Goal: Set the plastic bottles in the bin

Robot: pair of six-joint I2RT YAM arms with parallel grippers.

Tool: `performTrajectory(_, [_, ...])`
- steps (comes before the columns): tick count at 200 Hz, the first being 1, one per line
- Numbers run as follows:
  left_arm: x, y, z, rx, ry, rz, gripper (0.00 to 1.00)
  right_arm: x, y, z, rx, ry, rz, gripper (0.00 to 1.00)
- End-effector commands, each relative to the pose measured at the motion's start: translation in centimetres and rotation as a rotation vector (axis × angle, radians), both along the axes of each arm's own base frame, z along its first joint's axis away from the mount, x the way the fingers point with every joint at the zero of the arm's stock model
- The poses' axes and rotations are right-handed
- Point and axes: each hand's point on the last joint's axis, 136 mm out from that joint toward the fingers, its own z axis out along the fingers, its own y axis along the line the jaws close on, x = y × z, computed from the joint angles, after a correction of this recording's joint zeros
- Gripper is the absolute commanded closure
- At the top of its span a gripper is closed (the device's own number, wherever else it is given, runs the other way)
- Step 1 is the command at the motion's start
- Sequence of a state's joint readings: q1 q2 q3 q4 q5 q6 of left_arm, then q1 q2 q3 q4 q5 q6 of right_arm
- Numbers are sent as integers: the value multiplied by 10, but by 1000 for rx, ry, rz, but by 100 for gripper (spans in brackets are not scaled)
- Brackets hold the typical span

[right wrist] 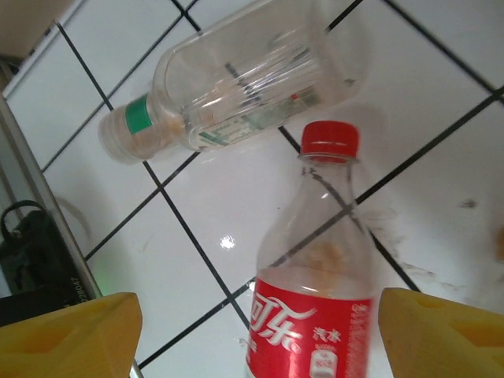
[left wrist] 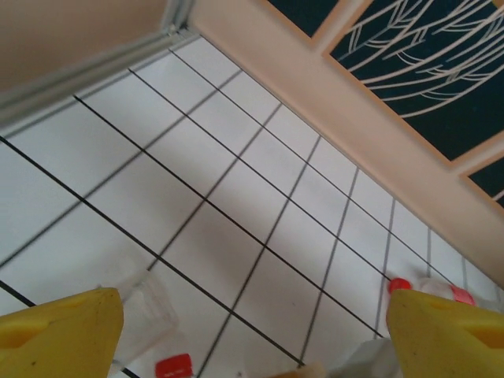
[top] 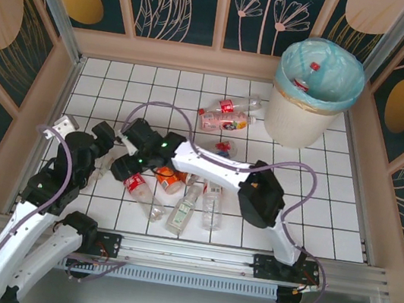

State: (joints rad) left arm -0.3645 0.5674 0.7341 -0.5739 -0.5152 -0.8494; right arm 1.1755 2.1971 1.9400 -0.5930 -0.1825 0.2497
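Observation:
Several plastic bottles lie on the white tiled floor. A clear one with a red label [top: 136,185] [right wrist: 311,315] lies between the wide-apart fingers of my right gripper [top: 132,163] [right wrist: 252,339], which is open; its red cap points away from the wrist. Just beyond it lies a clear bottle with a green band [right wrist: 236,87]. My left gripper [top: 105,153] [left wrist: 252,339] is open over bare tile, with a clear bottle [left wrist: 146,315] by its left finger. An orange bottle [top: 170,180], two clear ones [top: 183,210] [top: 212,207] and a pink and clear pair [top: 227,113] lie around. The bin [top: 300,113] stands at the far right with bottles inside.
Wooden walls with dark leaf panels [top: 172,1] enclose the floor. A metal rail [top: 193,254] runs along the near edge. The right arm [top: 260,195] reaches across to the left, close to the left arm [top: 61,168]. A small bottle [top: 224,149] lies mid-floor.

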Motion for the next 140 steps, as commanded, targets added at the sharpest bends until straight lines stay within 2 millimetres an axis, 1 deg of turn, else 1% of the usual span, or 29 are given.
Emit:
performTrajectory(1, [-5,17,6,137,31,45,12,-2,-1,-13,-94,-15,-15,18])
performTrajectory(27, [-6,24,9,182,12,64,11,-3,1,-31,-163,-45,-20,16])
performTrajectory(47, [-9,28,10,200,-6,82,12,-2,2,-41,-198,-59,-23,16])
performTrajectory(85, [-18,41,9,220,-22,145,11,0,1,-54,-226,-68,-20,15])
performTrajectory(120, [-33,58,19,213,-86,239,11,-1,1,-65,-245,-59,-8,15])
performTrajectory(140, [-38,64,24,216,-110,270,11,-1,2,-69,-247,-55,-5,15])
